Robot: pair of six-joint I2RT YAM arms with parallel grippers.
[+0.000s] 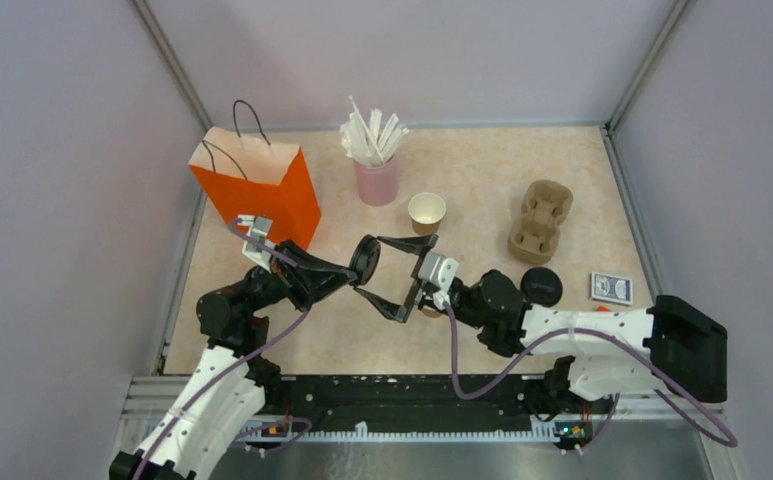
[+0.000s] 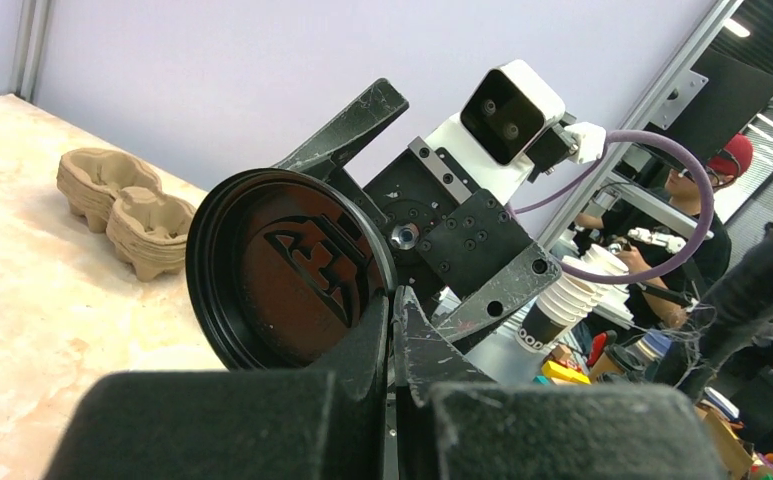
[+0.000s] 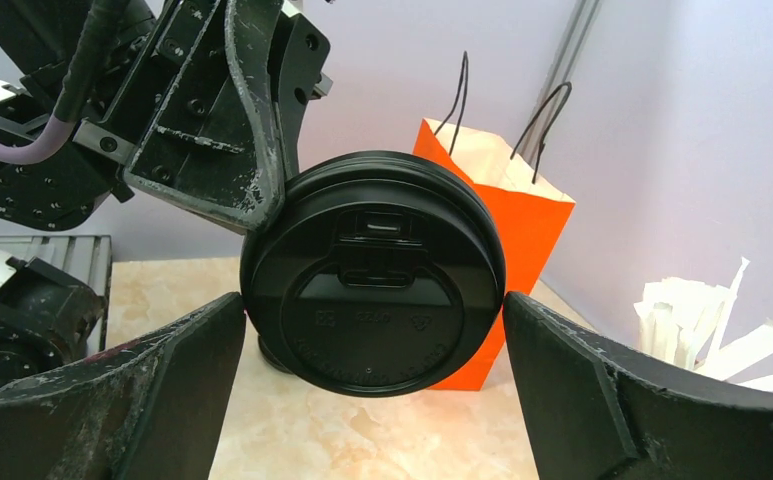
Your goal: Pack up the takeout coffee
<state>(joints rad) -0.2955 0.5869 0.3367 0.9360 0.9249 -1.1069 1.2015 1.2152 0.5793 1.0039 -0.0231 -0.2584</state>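
Black lid [image 2: 292, 270] clamped in left gripper [image 1: 350, 272], between jaws of empty, wide-spread right gripper [image 3: 372, 300]; close squarely across rim before release.

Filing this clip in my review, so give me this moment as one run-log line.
left end effector: shut on black lid | right end effector: open, straddling lid | cup: uncovered on table

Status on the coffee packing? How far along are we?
Done: nothing visibly packed. The cup carrier is empty, the paper cup stands uncapped, and a spare lid lies on the table. The orange bag hides its inside. In hand: left gripper shut on a black lid, right gripper open around it, which looks like a handover. Left: lid the cup, then pack it.
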